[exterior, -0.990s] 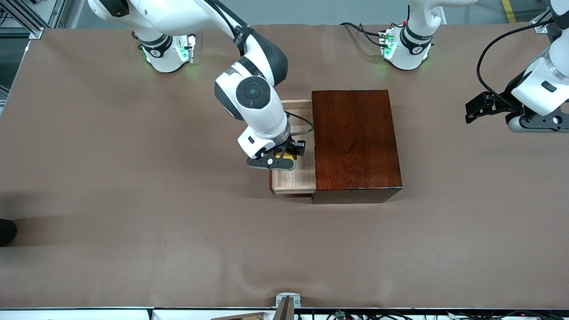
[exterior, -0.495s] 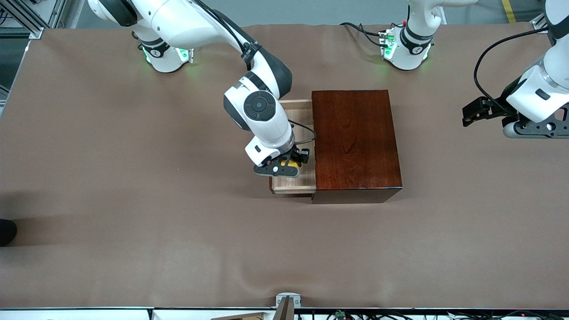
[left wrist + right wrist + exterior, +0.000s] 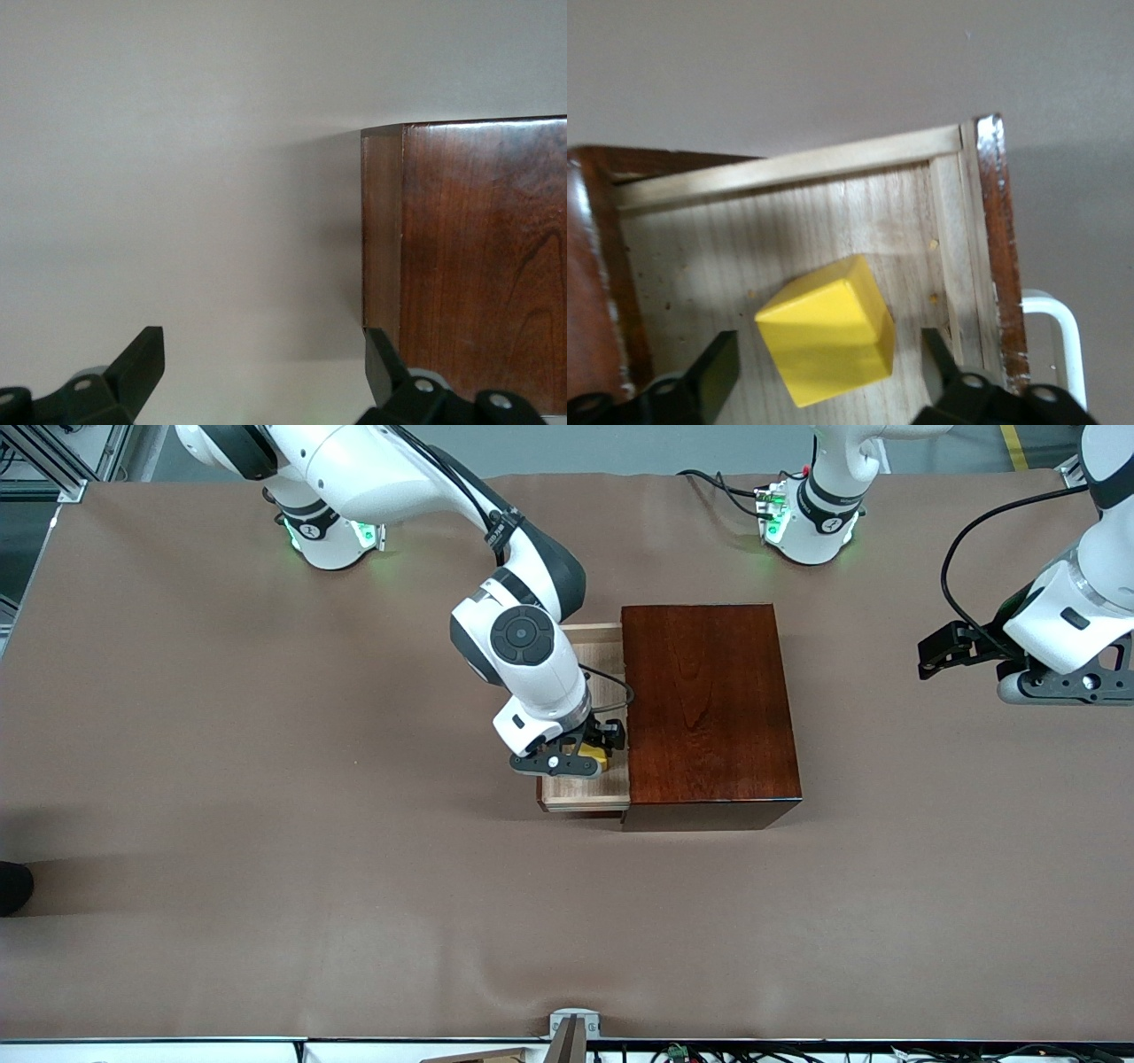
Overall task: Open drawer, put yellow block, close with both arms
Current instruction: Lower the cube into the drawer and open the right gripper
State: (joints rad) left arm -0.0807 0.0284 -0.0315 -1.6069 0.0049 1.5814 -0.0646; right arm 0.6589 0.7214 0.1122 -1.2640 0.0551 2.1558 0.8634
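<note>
**Block sits in the tray, jaws apart around it**

The right gripper (image 3: 580, 755) is down inside the pulled-out pale-wood drawer tray (image 3: 585, 790) of the glossy reddish-brown wooden box (image 3: 709, 704), and in the right wrist view its black fingers (image 3: 713, 367) stand spread, clear of the small bright yellow cube (image 3: 828, 341) on both sides. The cube lies tilted on the tray floor between them, close to the drawer front, where the white U-shaped bar handle (image 3: 1054, 341) pokes out. So the placing step looks all but finished: the block is in the drawer and nothing pinches it.

The left gripper (image 3: 952, 646) waits in the air over bare table, off the box toward the left arm's end, fingers wide apart with the box corner (image 3: 381, 230) just ahead of it.

Next call, as I read it: the right gripper lifts straight up out of the tray without clipping the cube, then goes to the drawer front to push it in while the left arm braces the box.
</note>
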